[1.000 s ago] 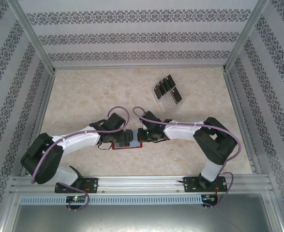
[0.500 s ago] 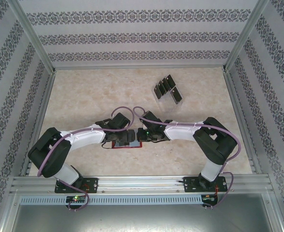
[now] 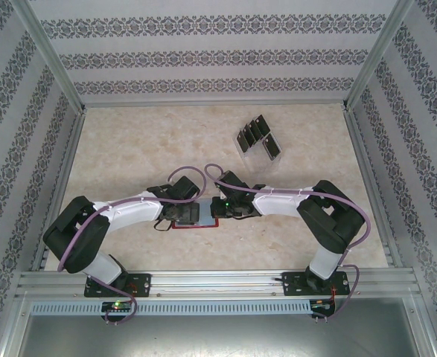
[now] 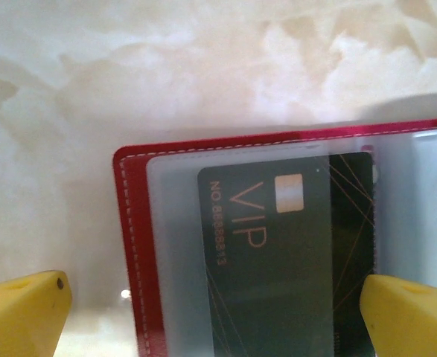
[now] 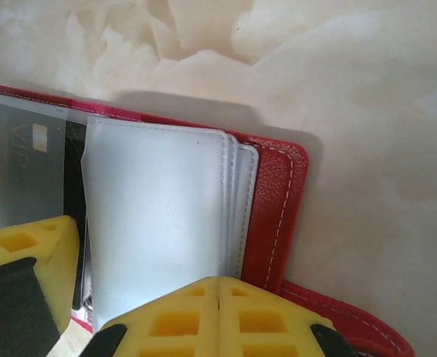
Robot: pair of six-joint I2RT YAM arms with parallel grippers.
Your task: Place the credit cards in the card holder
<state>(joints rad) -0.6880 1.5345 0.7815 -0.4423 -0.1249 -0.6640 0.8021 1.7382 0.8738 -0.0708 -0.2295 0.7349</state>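
Observation:
The red card holder (image 3: pixel 203 222) lies open on the table between both arms. In the left wrist view one black credit card (image 4: pixel 278 260) marked VIP sits under a clear sleeve in the holder's (image 4: pixel 132 245) left half. My left gripper (image 4: pixel 214 320) is open, one yellow finger on each side of that card, low over it. My right gripper (image 5: pixel 218 297) is shut, its tips most likely pinching the stacked clear sleeves of the holder's (image 5: pixel 278 201) right half. The same card (image 5: pixel 32 171) shows at the left there.
A clear slotted stand (image 3: pixel 257 140) with several more black cards stands at the back right of the marble table (image 3: pixel 129 149). Patterned walls and metal rails enclose the table. The left gripper's yellow finger (image 5: pixel 24 275) is close beside the right gripper.
The left arm's elbow has swung up and inward, and its gripper has shifted slightly over the holder. The right arm and the holder have stayed put.

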